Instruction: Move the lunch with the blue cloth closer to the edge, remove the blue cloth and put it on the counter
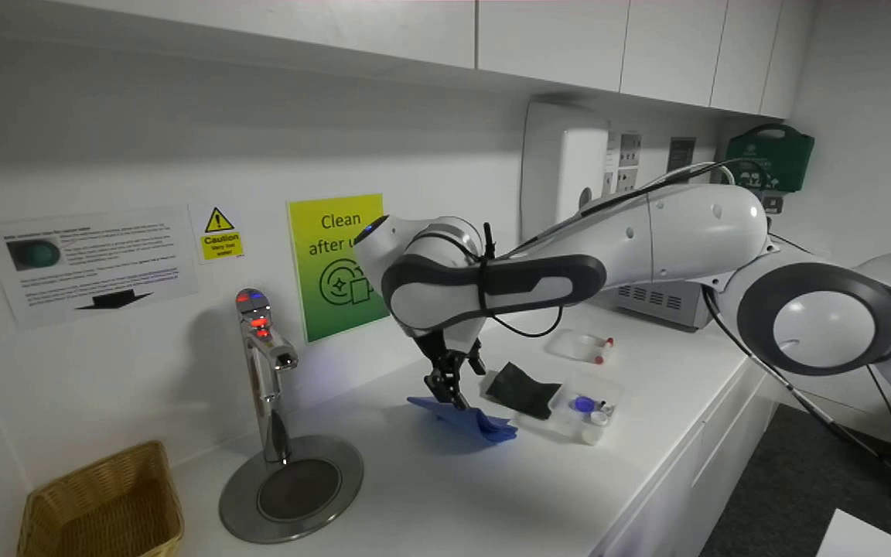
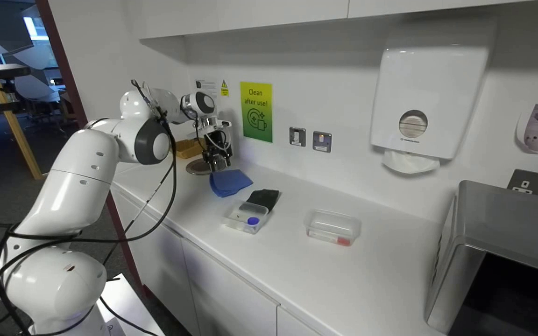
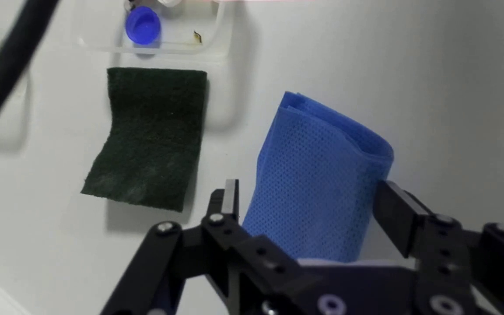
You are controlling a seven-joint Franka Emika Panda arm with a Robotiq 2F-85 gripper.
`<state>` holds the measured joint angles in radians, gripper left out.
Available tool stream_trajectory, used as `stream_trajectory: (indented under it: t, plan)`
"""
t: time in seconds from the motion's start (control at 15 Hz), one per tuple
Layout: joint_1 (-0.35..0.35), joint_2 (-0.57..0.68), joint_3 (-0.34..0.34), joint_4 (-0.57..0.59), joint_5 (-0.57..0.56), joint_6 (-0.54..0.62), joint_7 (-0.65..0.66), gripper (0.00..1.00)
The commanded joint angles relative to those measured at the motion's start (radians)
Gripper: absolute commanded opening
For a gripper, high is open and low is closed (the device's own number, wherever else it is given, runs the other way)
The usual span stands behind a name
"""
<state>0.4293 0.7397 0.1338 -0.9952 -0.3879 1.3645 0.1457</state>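
Observation:
The blue cloth lies folded on the counter, seen in both exterior views (image 1: 486,425) (image 2: 229,183) and the wrist view (image 3: 311,144). My gripper (image 1: 465,387) is just over it; it also shows in an exterior view (image 2: 220,166). In the wrist view my gripper (image 3: 308,186) is open, one finger on each side of the cloth. The right finger overlaps the cloth's side; I cannot tell whether it touches. The white counter (image 1: 538,503) ends in a straight front edge (image 1: 666,464). No wrapped lunch bundle shows; I cannot tell whether anything is under the cloth.
A clear container (image 2: 236,225) with a blue cap and white pieces stands beside a dark green pad (image 3: 151,135). Another clear container (image 2: 332,226) stands farther along. The steel sink (image 1: 353,464), tap (image 1: 266,379) and wicker basket (image 1: 101,507) are at one end, a grey appliance (image 2: 512,224) at the other.

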Motion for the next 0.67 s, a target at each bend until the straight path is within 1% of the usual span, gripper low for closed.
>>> stream_trajectory:
  t: [0.0, 0.2, 0.4, 0.53, 0.6]
  plan:
    - [-0.086, -0.087, 0.034, -0.069, 0.14, 0.086, 0.024, 1.0]
    - [-0.128, -0.125, 0.013, -0.096, 0.231, 0.121, 0.119, 1.0]
    - [-0.168, -0.168, 0.003, -0.136, 0.302, 0.116, 0.239, 1.0]
    - [-0.181, -0.217, -0.013, -0.202, 0.319, 0.134, 0.335, 1.0]
    - [-0.18, -0.251, -0.023, -0.256, 0.313, 0.163, 0.385, 1.0]
